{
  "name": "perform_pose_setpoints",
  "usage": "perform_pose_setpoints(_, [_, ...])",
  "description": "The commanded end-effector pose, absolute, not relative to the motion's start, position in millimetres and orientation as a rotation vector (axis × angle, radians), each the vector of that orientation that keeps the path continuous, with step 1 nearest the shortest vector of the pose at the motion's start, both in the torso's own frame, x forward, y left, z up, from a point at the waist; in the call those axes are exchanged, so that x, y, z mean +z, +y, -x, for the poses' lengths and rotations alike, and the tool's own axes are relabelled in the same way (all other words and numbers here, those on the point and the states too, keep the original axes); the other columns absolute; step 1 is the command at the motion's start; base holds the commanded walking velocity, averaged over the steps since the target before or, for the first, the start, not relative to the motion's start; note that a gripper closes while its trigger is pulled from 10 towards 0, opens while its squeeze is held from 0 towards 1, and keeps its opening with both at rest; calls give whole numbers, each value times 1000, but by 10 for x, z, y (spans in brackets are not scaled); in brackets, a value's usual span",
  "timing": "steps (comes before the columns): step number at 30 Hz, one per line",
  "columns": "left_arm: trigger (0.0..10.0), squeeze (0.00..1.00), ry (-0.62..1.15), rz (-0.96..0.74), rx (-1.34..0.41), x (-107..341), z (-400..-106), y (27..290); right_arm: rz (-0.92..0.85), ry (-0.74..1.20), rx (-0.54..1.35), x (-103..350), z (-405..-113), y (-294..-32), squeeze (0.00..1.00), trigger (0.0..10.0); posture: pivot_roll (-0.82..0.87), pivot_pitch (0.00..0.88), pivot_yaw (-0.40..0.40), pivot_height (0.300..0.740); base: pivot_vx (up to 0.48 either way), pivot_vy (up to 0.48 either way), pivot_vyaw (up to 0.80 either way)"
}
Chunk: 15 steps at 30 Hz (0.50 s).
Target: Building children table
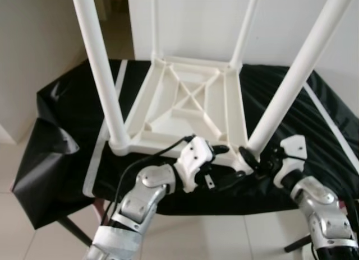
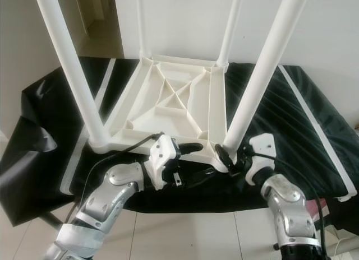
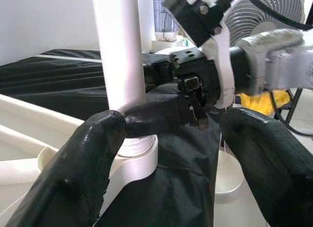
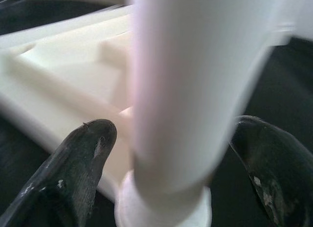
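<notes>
Both claws work at the upturned table's (image 1: 188, 106) near edge: right claw (image 1: 252, 159) is open around a leg (image 1: 291, 83); left claw (image 1: 216, 149) is spread beside it.

The upturned table (image 1: 188, 106) is seen from above by both head views, facing forward and down. Its near right leg (image 4: 181, 90) is framed very close by each wrist view, from opposite sides.
</notes>
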<state>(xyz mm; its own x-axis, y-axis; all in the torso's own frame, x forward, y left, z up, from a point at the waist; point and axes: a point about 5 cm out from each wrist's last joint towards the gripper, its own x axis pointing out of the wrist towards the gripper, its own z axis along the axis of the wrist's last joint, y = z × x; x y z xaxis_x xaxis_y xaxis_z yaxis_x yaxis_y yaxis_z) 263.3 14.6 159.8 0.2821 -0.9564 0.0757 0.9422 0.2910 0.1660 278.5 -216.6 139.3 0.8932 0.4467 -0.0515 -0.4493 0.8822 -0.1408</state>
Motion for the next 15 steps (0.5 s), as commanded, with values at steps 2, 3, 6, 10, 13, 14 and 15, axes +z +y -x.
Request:
perform_pose_setpoints(2, [10000,0,-175,-102,-1233,1623,-2643,174,155,59,533,1343,-2812,-2141,0,10000,-48,4,-29,740,0,0,0])
perform_pose_setpoints(3, [10000,0,-175,-102,-1230,1626,-2643,179,165,67,558,1331,-2827,-2133,0,10000,-45,6,-30,740,0,0,0])
perform_pose_setpoints(6, [10000,0,-172,-101,-1223,1621,-2638,193,174,92,596,1266,-2883,-2136,0,2667,-36,13,-33,740,0,0,0])
perform_pose_setpoints(10, [10000,0,-170,-100,-1219,1617,-2628,202,189,101,607,1230,-2895,-2153,0,0,-34,15,-35,740,0,0,0])
perform_pose_setpoints(13, [10000,0,-166,-99,-1214,1609,-2626,211,197,104,612,1214,-2888,-2175,0,0,-35,15,-35,740,0,0,0])
perform_pose_setpoints(14, [10000,0,-166,-98,-1213,1606,-2625,212,196,106,613,1208,-2882,-2184,0,0,-37,15,-34,740,0,0,0])
perform_pose_setpoints(15, [10000,0,-164,-98,-1213,1604,-2627,211,196,109,615,1200,-2878,-2193,0,0,-40,15,-34,740,0,0,0])
